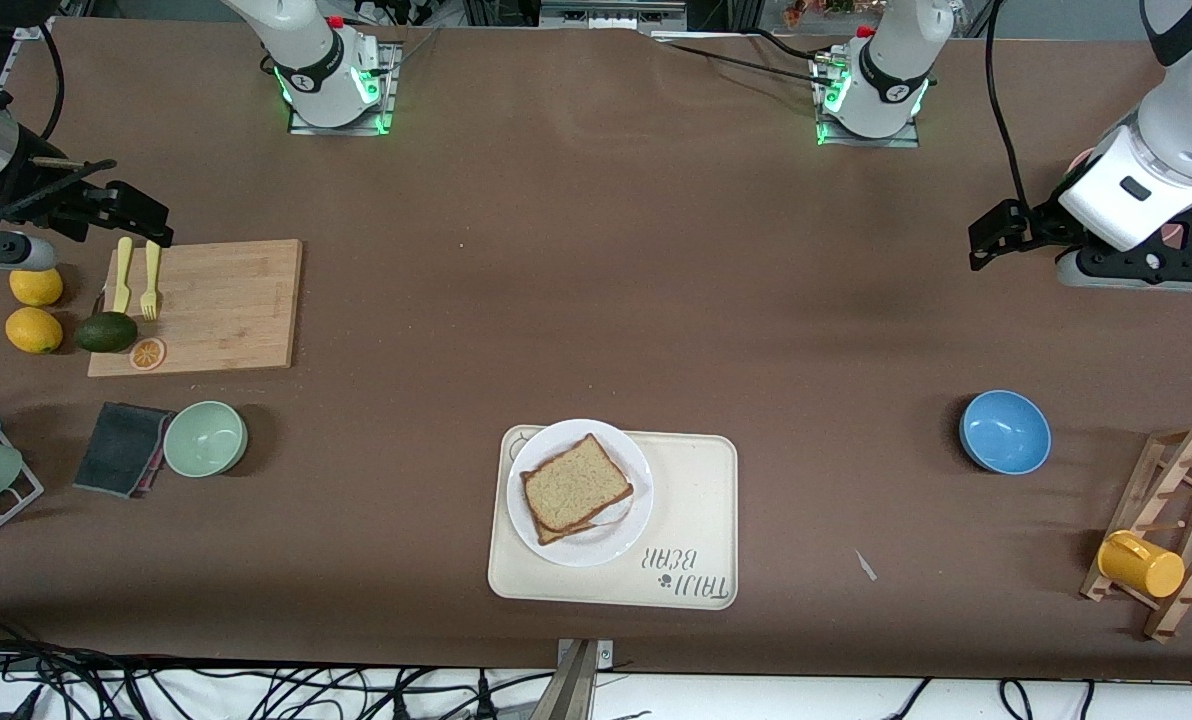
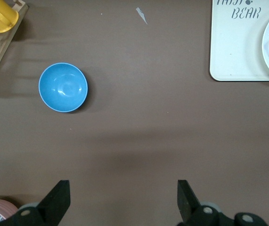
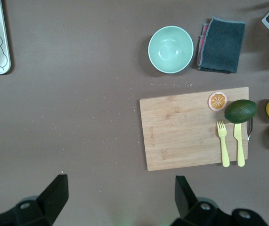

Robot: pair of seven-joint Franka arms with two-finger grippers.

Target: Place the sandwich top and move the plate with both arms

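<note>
Front view: sandwich top [image 1: 576, 483] lies on the lower slice on the plate [image 1: 596, 545], which sits on the tray [image 1: 691, 500] at the end toward the right arm; filling hidden. Left hand [image 1: 996, 235] over bare surface [image 1: 596, 280], right hand [image 1: 131, 215] over the cutting board [image 1: 226, 300] corner, partly cut off.

Left wrist: left hand fingers [image 2: 58, 200] spread wide, empty; blue bowl [image 2: 63, 87] below, plate cropped at the edge.

Right wrist: right hand fingers [image 3: 54, 193] apart, empty; green bowl [image 3: 170, 49] visible, tray mostly cut off.
</note>
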